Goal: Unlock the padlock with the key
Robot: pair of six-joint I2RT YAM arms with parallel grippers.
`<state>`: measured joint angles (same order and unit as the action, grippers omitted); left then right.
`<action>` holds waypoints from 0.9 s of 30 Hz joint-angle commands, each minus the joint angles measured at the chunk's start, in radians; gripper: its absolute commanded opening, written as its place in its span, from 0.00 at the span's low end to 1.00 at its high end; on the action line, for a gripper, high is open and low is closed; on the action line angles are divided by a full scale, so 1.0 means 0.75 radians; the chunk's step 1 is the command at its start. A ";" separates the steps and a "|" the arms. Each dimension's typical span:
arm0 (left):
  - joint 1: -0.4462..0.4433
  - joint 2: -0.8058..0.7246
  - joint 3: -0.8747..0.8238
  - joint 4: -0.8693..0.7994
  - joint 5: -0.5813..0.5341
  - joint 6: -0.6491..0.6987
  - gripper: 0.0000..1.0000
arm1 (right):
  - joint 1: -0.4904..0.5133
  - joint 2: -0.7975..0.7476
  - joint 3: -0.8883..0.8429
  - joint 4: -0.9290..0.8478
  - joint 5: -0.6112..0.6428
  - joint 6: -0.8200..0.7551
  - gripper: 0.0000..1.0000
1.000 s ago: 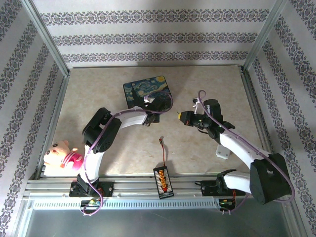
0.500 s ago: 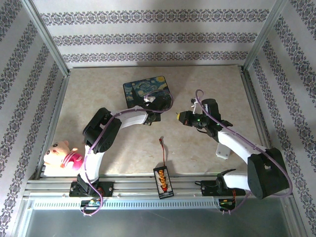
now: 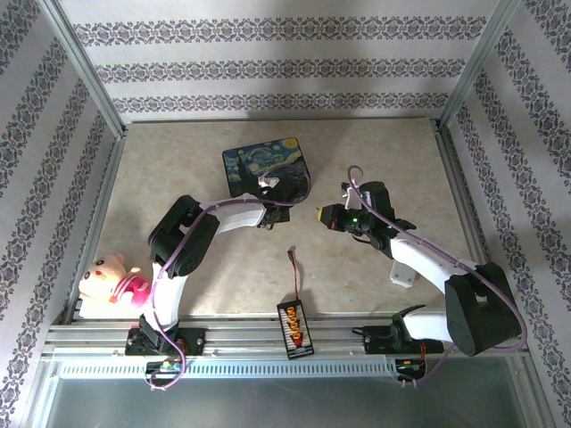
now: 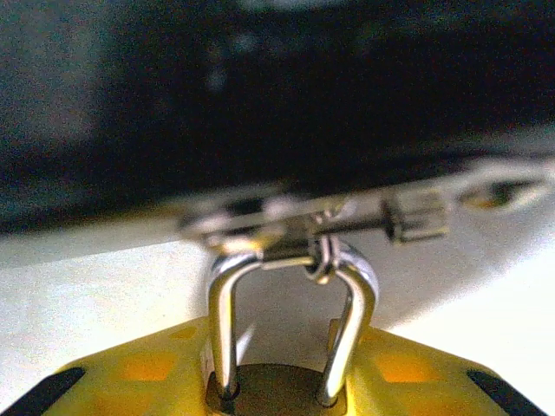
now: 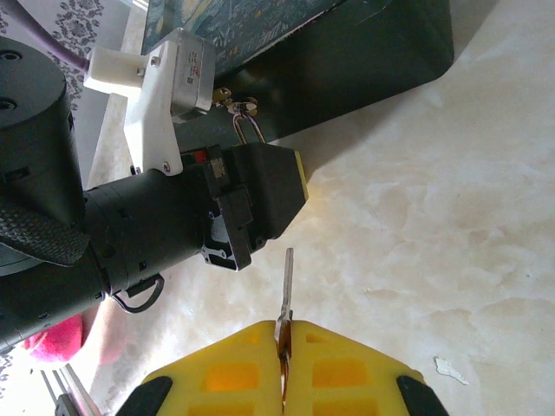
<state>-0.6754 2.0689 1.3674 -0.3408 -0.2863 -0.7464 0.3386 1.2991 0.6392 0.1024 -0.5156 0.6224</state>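
My right pincer [image 5: 284, 347] clamps the key [image 5: 284, 290], blade pointing toward the padlock [image 4: 277, 390] pinched in the left pincer [image 5: 269, 195] just ahead.

Yellow-padded right gripper [image 5: 283, 328], seemingly purple cables [image 3: 234, 204]

Walls [image 3: 268, 53]: white paper with grey floral bands, at 9, 12 and 3 o'clock.
Table [image 3: 178, 160]: beige marbled top, evenly lit.
Posts [image 3: 82, 67]: bare aluminium, rising from the 10 and 2 o'clock corners.
Rail [image 3: 232, 337]: slotted aluminium along the 6 o'clock edge.
Light: soft, with faint shadow under the 12 o'clock wall.
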 commanded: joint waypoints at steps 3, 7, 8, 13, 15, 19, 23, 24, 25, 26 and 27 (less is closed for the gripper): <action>-0.014 0.007 -0.006 -0.059 -0.041 -0.010 0.35 | 0.009 0.028 0.019 0.034 0.010 -0.031 0.00; -0.014 0.008 0.013 -0.063 -0.036 0.001 0.35 | 0.013 0.038 0.019 0.041 0.014 -0.033 0.00; -0.014 0.006 0.015 -0.061 -0.031 0.001 0.36 | 0.013 0.039 0.016 0.041 0.016 -0.035 0.00; -0.014 -0.015 0.011 -0.059 0.000 -0.018 0.20 | 0.021 0.038 -0.014 0.053 0.031 -0.045 0.00; -0.012 -0.033 0.004 -0.060 0.050 -0.035 0.18 | 0.035 0.040 -0.042 0.068 0.054 -0.059 0.00; -0.012 -0.063 0.022 -0.092 0.181 -0.081 0.18 | 0.073 0.055 -0.155 0.240 0.056 -0.063 0.00; -0.012 -0.096 0.017 -0.090 0.307 -0.130 0.18 | 0.099 0.072 -0.240 0.384 0.089 -0.061 0.00; -0.011 -0.104 0.013 -0.090 0.333 -0.149 0.18 | 0.108 0.077 -0.259 0.422 0.098 -0.057 0.00; -0.011 -0.113 0.007 -0.086 0.355 -0.168 0.18 | 0.116 0.085 -0.272 0.462 0.100 -0.055 0.00; -0.011 -0.123 -0.003 -0.074 0.379 -0.191 0.18 | 0.126 0.096 -0.285 0.500 0.100 -0.053 0.00; -0.010 -0.132 -0.012 -0.065 0.395 -0.221 0.18 | 0.137 0.111 -0.300 0.555 0.107 -0.051 0.00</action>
<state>-0.6743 2.0277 1.3697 -0.3603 -0.0788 -0.8413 0.4232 1.3647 0.4393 0.3565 -0.4606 0.5964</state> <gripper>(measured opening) 0.257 0.040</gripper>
